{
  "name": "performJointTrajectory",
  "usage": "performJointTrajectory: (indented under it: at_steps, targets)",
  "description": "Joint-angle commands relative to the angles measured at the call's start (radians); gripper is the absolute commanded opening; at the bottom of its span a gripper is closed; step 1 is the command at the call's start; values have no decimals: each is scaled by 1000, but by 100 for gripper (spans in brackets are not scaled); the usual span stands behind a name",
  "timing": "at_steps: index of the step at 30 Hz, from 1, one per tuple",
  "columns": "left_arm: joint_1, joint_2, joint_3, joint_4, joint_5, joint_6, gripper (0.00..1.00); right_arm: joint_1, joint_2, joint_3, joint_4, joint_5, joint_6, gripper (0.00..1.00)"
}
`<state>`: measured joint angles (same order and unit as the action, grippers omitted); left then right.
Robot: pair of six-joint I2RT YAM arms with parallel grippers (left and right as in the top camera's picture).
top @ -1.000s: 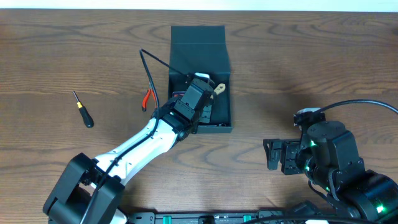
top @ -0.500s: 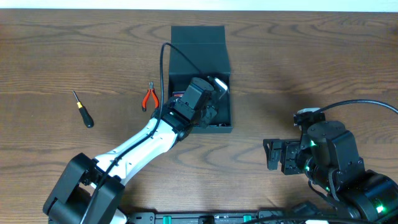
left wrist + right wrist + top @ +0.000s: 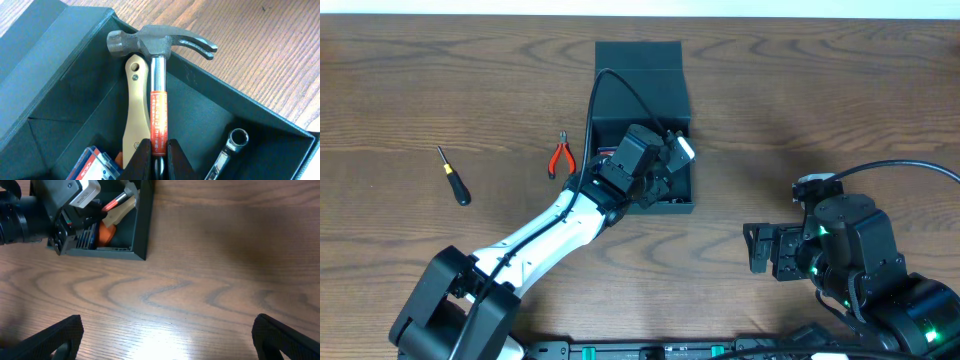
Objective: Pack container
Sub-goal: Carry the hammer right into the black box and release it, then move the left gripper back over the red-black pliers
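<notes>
Hammer point(image 3: 160, 42): you are holding it by the metal shaft just below the orange label, so the heavy head is leading out in front of the fingers toward a corner of the box.
Left gripper point(image 3: 159, 156): its jaws are pinching narrow on that shaft, down between the walls; this looks like the placing step.
Box point(image 3: 642, 95): it is sitting mid-table toward the far side with its flap lid folded back away from you, which is leaving the mouth free for an arm reaching in from the near left.
Head clearance: in the wrist view the claw is showing past the rim line, so it may be catching the wall as it goes down; you are likely needing to tip or draw it inward.
Wooden handle point(image 3: 132, 115): it is lying right alongside the hammer shaft; whether they are touching, you cannot tell.
Wrench point(image 3: 234, 142): it is resting by the other wall, apart from the hammer.
Right gripper point(image 3: 756, 250): it is waiting with jaws spread wide and nothing in them, well apart from the box, keeping out of the way.
Pliers point(image 3: 560, 155) and screwdriver point(image 3: 452, 176): they are lying on the table point(image 3: 840, 90) left of the box, not yet packed.
</notes>
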<state>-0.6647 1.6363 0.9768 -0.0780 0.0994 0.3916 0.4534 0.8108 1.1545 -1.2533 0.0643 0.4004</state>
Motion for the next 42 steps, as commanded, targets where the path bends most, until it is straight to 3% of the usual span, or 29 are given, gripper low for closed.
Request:
performJointTrajectory:
  at_steps: [1, 23, 29, 32, 40, 42]
  targets:
    - [9, 10, -3, 5, -37, 18, 6, -8, -1, -2, 0, 4, -13, 99]
    - [19, 11, -6, -27, -35, -1, 6, -8, -1, -2, 0, 4, -13, 99]
    - [19, 11, -6, -45, -35, -5, 44, -8, -1, -2, 0, 3, -13, 99]
    - [19, 11, -6, -48, -35, -5, 49, -8, -1, -2, 0, 4, -13, 99]
    - [19, -13, -4, -46, -40, -11, 77, -8, -1, -2, 0, 4, -13, 99]
    - [21, -48, 2, -43, -68, -53, 80, -8, -1, -2, 0, 3, -13, 99]
